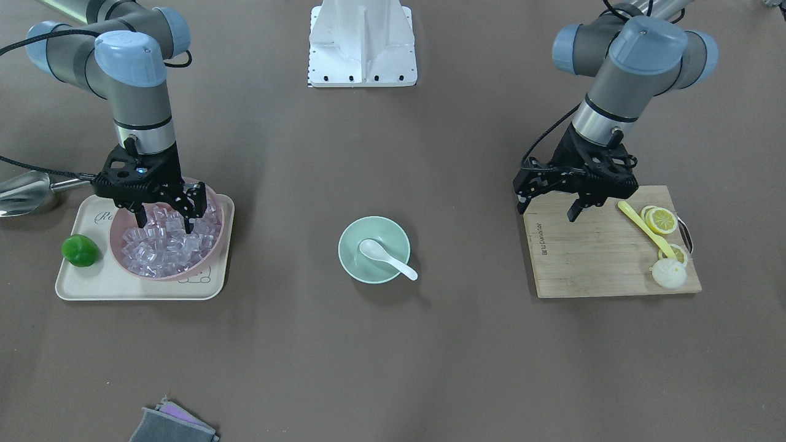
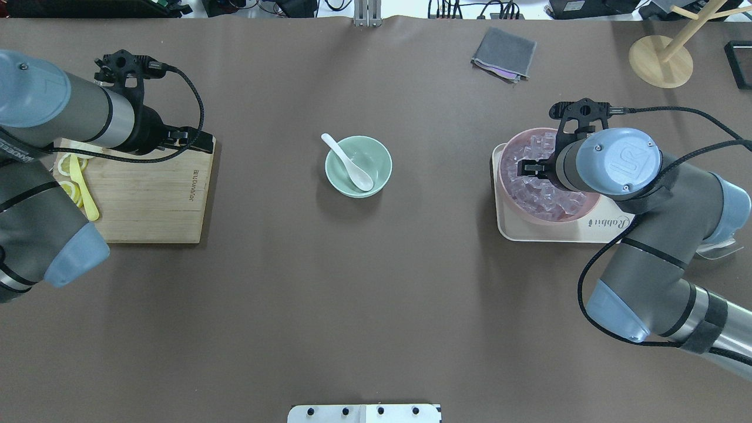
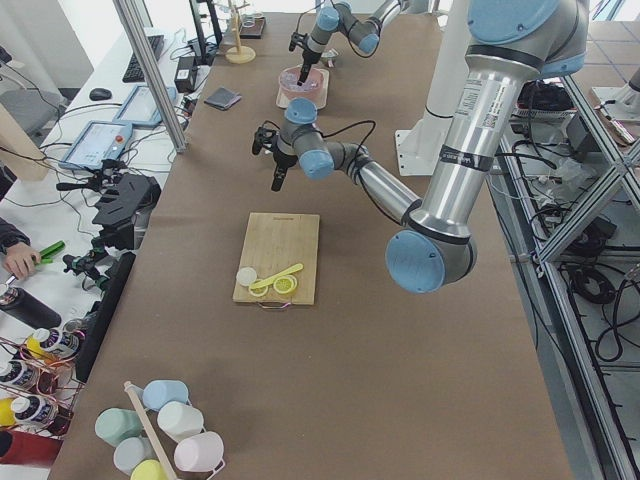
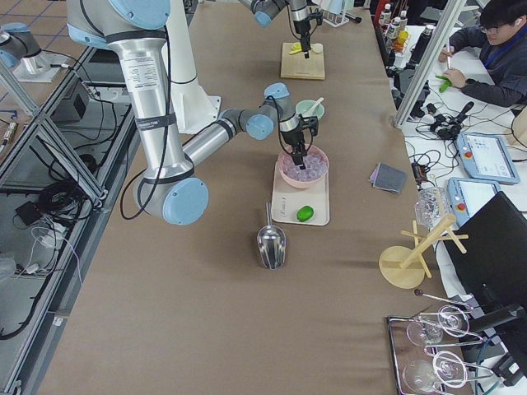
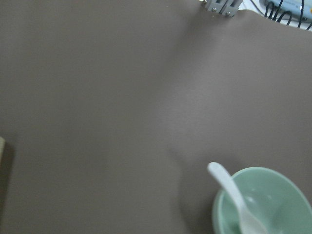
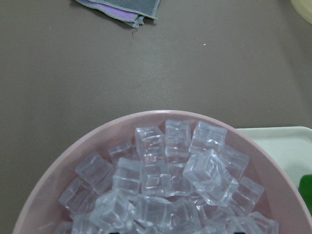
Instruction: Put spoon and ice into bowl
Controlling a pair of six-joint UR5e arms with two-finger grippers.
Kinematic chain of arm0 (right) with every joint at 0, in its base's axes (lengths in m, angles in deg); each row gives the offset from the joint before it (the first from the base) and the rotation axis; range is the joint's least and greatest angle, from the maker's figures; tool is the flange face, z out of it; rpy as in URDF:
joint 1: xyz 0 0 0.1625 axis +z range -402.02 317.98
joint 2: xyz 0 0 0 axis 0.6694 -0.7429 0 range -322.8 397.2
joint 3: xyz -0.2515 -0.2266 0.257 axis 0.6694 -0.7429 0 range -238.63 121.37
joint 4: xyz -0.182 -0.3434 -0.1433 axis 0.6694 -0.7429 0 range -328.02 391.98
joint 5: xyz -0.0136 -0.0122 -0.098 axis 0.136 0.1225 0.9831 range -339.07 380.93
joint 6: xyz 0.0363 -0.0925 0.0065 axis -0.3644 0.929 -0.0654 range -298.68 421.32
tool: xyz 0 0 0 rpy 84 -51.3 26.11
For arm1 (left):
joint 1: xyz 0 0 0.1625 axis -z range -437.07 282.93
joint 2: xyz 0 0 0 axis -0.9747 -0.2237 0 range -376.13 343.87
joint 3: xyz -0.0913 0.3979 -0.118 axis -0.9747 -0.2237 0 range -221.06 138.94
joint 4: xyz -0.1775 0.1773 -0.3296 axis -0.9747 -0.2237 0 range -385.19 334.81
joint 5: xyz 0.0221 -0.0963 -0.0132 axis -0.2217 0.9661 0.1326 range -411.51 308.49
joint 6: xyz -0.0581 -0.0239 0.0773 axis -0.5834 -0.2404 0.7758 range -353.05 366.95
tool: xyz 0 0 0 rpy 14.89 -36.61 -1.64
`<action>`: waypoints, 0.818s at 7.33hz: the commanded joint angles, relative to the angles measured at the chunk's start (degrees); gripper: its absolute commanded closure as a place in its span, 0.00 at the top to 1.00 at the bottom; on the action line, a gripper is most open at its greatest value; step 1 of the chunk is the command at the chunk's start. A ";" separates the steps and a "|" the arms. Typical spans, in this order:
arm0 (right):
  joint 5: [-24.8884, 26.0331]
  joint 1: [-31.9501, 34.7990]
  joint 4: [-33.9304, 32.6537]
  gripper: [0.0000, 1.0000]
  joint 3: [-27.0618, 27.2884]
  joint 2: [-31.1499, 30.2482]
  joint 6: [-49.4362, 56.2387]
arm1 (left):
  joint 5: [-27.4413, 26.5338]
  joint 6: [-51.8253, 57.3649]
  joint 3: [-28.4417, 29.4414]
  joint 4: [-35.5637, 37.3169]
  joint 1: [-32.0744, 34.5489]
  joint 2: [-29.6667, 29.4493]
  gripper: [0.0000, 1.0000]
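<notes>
The white spoon (image 1: 387, 258) lies in the mint-green bowl (image 1: 346, 236) at the table's middle, its handle over the rim; both also show in the overhead view, spoon (image 2: 349, 161) and bowl (image 2: 379, 154), and in the left wrist view, bowl (image 5: 280, 187). Clear ice cubes (image 1: 166, 248) fill a pink bowl (image 1: 184, 276). My right gripper (image 1: 164, 220) is open, its fingers above the ice pile (image 6: 165, 185). My left gripper (image 1: 548, 209) is open and empty above the cutting board's (image 1: 589, 258) corner.
The pink bowl stands on a cream tray (image 1: 92, 285) with a green lime (image 1: 80, 250). A steel scoop (image 1: 24, 193) lies beside the tray. A yellow utensil (image 1: 645, 227) and lemon slices (image 1: 663, 220) lie on the board. A grey cloth (image 1: 172, 423) lies at the table's edge.
</notes>
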 commanded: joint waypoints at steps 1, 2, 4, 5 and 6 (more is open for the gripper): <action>0.15 -0.71 0.01 0.53 0.16 -0.04 0.71 | 0.37 0.24 -0.02 0.02 0.29 0.35 1.00; 0.06 -0.89 0.01 0.47 0.34 -0.13 3.41 | 0.37 0.15 0.07 -0.06 0.29 0.35 1.00; 0.15 -1.68 0.01 0.44 0.34 -0.57 5.28 | 0.37 -0.03 0.16 -0.06 0.29 0.26 1.00; 0.15 -1.60 0.01 0.45 0.43 -1.09 6.77 | 0.37 -0.03 0.16 -0.06 0.29 0.26 1.00; 0.24 -1.60 0.01 0.45 0.34 -1.45 7.39 | 0.37 -0.03 0.07 -0.06 0.29 0.26 1.00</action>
